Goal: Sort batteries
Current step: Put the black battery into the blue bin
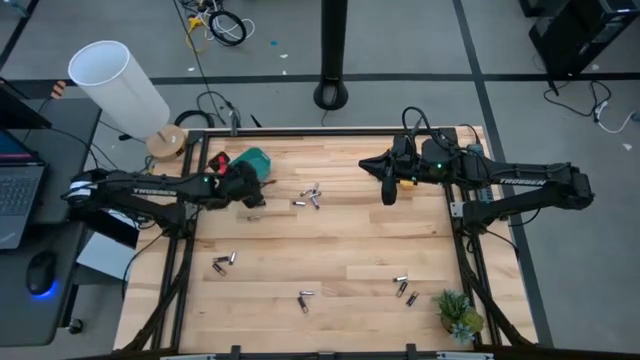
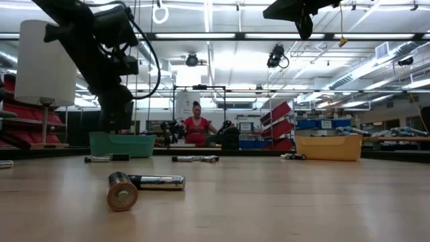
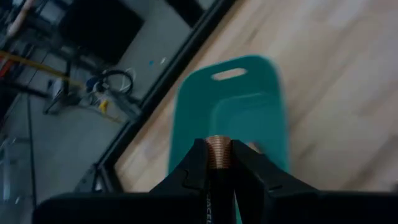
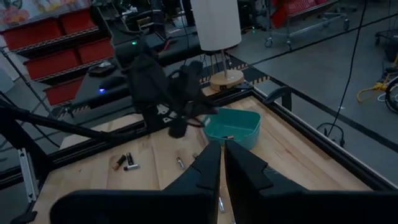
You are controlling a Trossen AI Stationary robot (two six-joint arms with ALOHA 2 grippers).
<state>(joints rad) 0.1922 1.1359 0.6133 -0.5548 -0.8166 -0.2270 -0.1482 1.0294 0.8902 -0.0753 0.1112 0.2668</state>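
My left gripper [image 1: 244,188] is shut on a copper-ended battery [image 3: 217,151], just beside the teal bin [image 1: 256,160] at the table's far left; the bin is in the middle of the left wrist view [image 3: 230,106]. My right gripper [image 1: 388,192] hangs shut and empty high over the far right, near the orange bin [image 2: 329,146]. Loose batteries lie on the wood: a cluster at the middle far side [image 1: 310,196], one near the left gripper [image 1: 253,217], three at the left [image 1: 222,262], and two close to the low camera [image 2: 144,185]. My left gripper pinches the battery between its two fingers, with the battery's copper end [image 3: 217,149] showing between the fingertips. The battery lies along the fingers and points out ahead toward the teal bin. It is lifted clear of the table.
More batteries lie near the front edge [image 1: 304,298] and at the front right [image 1: 403,286]. A small potted plant [image 1: 458,315] stands at the front right corner. A white lamp [image 1: 118,85] stands beyond the far left corner. A person [image 2: 197,128] is in the room behind.
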